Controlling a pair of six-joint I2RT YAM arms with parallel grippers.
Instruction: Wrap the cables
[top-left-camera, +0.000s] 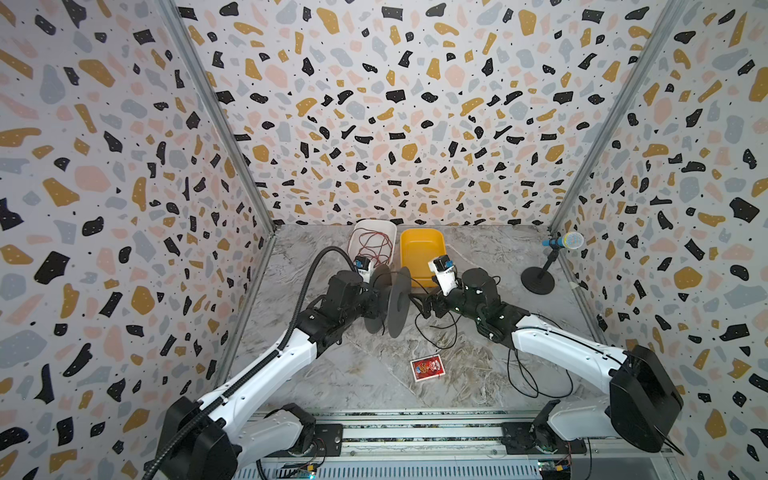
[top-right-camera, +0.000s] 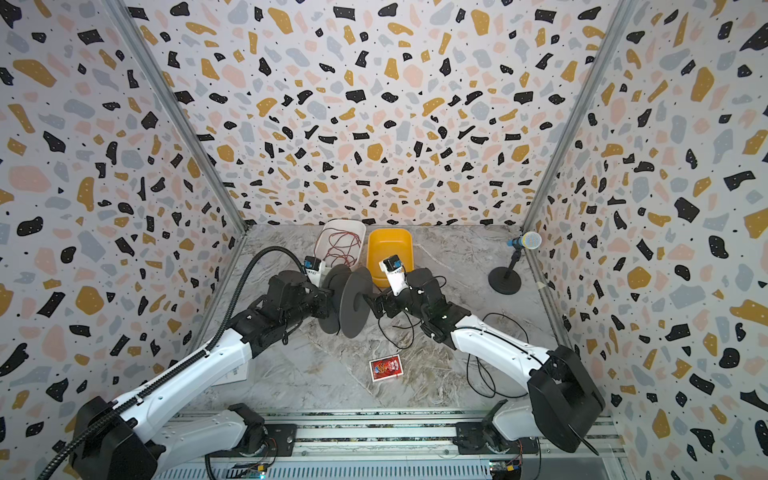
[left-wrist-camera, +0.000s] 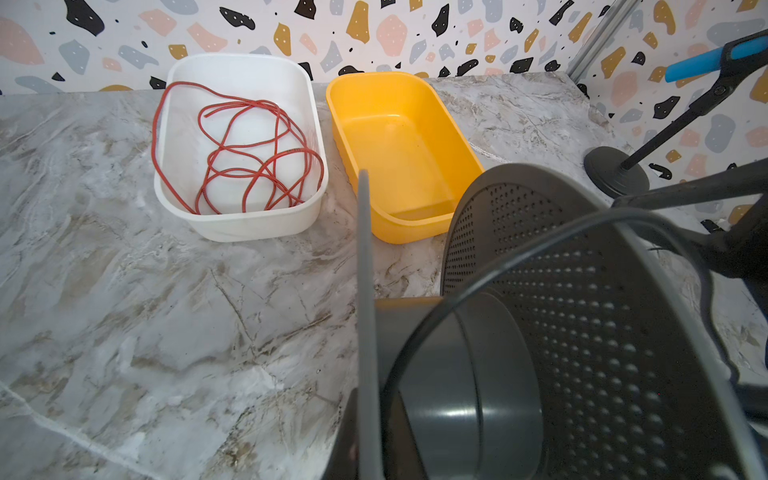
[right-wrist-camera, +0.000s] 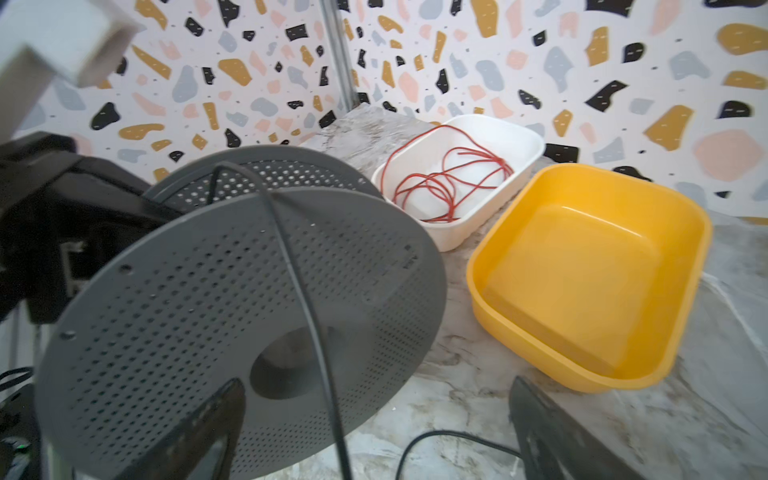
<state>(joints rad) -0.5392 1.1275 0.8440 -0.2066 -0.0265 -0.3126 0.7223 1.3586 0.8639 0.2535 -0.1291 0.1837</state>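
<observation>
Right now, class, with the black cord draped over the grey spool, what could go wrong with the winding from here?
The black cord crosses the outer flange face of the spool; it may slip off.
The right fingers stand open, holding nothing, so the cord is slack and could tangle.
Loose loops lie on the table by the right arm and might snag it.

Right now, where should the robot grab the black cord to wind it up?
Probably pinch the cord just off the reel's outer disc, coming from the right, where the open right gripper is. There it hangs free of the table; farther on it lies flat in loops.
</observation>
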